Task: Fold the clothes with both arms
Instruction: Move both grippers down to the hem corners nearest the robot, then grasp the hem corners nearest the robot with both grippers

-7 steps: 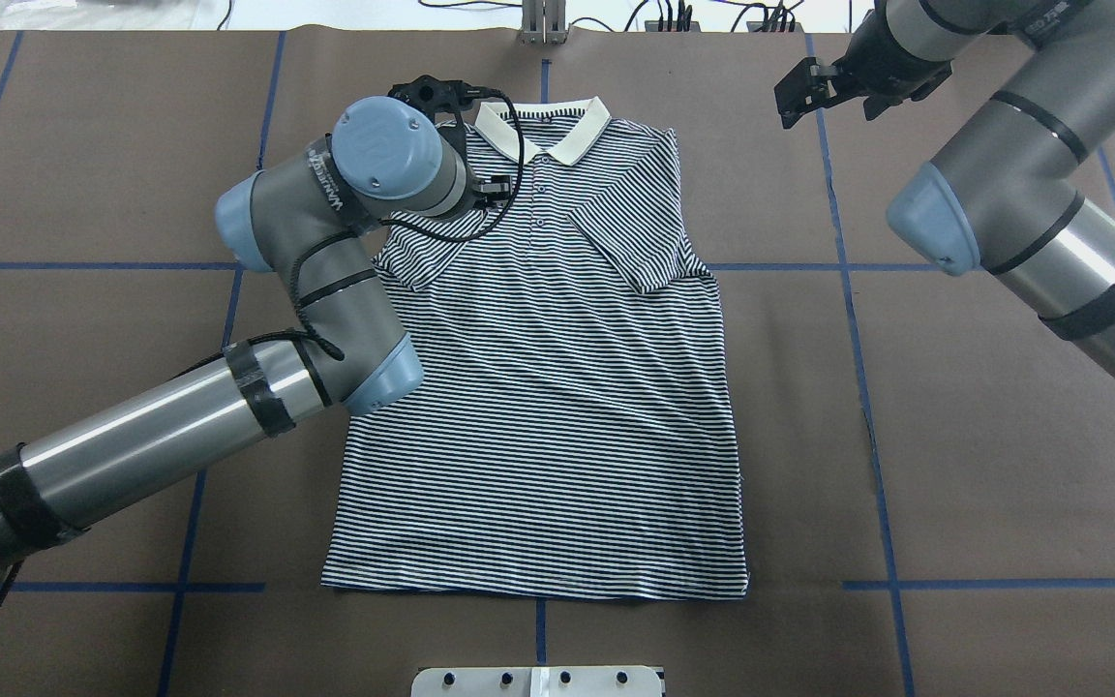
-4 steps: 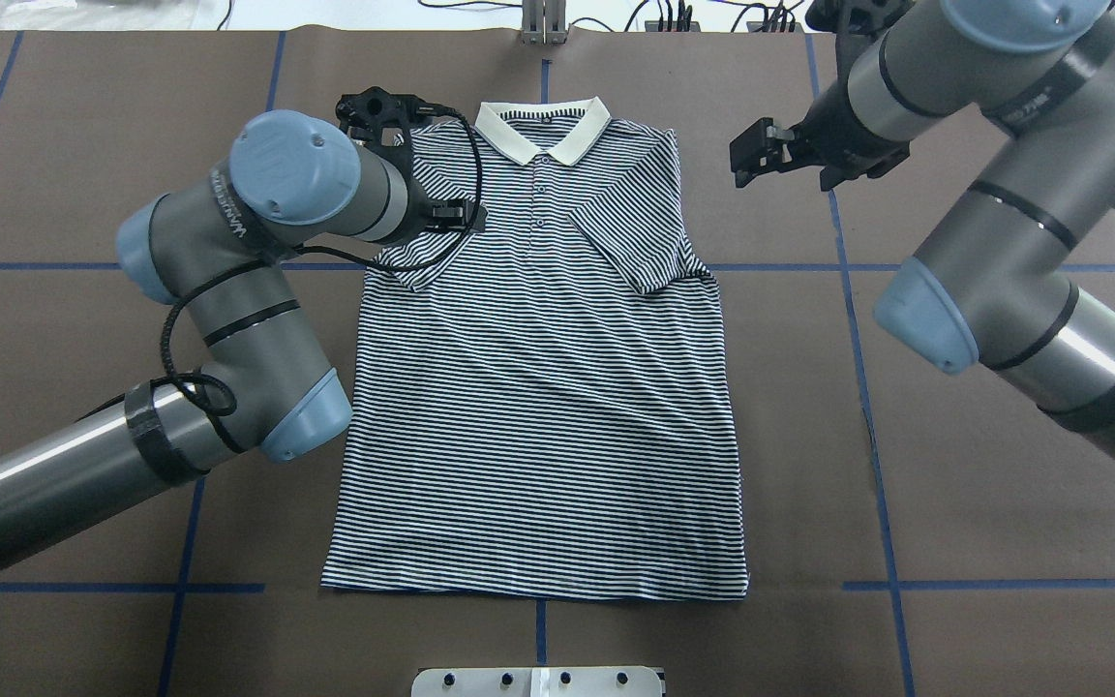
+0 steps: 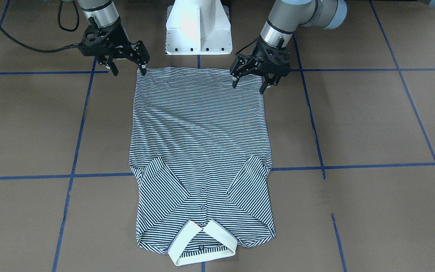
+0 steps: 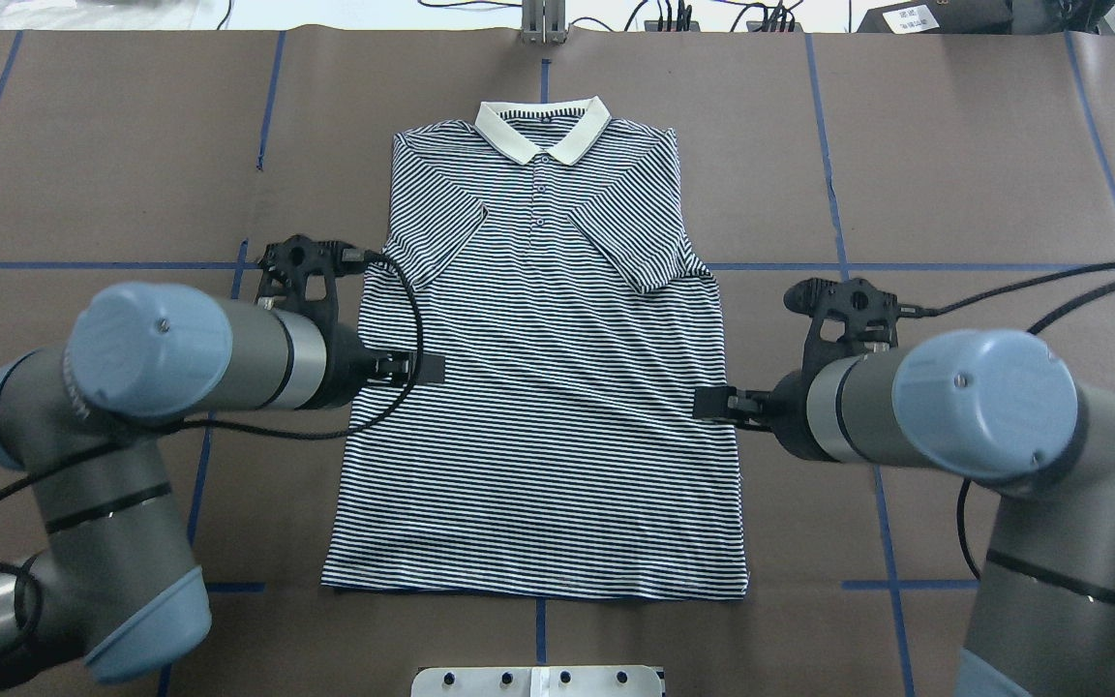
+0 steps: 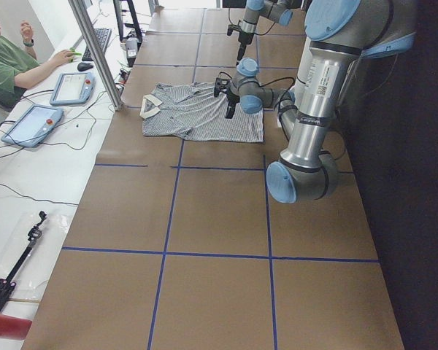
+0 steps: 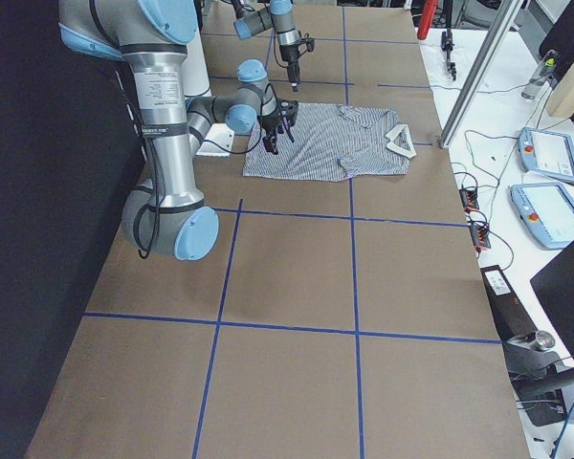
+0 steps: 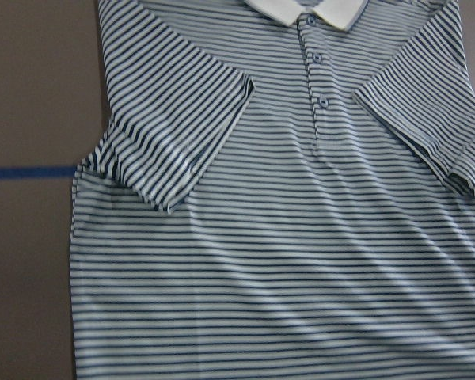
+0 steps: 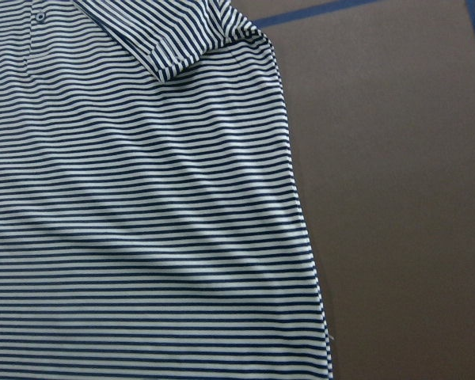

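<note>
Brown table (image 3: 353, 124) holds shirt (image 3: 198, 143); left gripper (image 3: 248, 87), right gripper (image 3: 129, 71) apparently open.

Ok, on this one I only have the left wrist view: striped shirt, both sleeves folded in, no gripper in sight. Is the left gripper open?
Observer: Yes. The front-facing view shows the left gripper open, near one bottom corner of the shirt.
Operator: And the other one?
Observer: The right gripper is open too, near the opposite bottom corner.
Operator: Any fold made at the bottom yet?
Observer: No. In the overhead view the hem lies flat and straight at the robot's end.
</note>
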{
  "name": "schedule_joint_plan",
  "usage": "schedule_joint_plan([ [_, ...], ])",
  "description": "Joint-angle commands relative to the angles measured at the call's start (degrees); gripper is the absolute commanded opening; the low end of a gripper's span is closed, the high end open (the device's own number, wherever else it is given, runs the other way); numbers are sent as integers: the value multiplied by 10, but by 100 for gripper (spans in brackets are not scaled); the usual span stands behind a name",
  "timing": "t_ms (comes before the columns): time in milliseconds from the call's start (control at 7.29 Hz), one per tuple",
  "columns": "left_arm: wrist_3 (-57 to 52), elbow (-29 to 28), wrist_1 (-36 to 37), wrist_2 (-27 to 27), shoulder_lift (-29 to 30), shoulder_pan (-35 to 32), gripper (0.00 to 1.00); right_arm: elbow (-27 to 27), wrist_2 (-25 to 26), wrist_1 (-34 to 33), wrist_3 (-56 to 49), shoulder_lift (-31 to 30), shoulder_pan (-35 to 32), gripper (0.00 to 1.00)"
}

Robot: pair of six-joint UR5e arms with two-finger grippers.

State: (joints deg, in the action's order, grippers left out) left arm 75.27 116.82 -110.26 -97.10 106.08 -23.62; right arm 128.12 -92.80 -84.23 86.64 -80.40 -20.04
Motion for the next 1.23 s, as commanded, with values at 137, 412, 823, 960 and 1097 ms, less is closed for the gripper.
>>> schedule_joint_plan([
  [137, 63, 35, 1, 53, -79, 73, 96, 13, 31, -1, 19, -11, 34, 97],
  [412, 99, 12, 3, 64, -79, 94, 72, 14, 32, 0, 19, -11, 35, 98],
  [823, 102, 3, 3, 74, -80, 102, 65, 14, 32, 0, 19, -11, 34, 98],
  [960, 102, 0, 4, 74, -81, 112, 65, 13, 32, 0, 19, -11, 35, 98],
  [1097, 102, -8, 4, 74, -81, 122, 65, 13, 32, 0, 19, -11, 34, 98],
])
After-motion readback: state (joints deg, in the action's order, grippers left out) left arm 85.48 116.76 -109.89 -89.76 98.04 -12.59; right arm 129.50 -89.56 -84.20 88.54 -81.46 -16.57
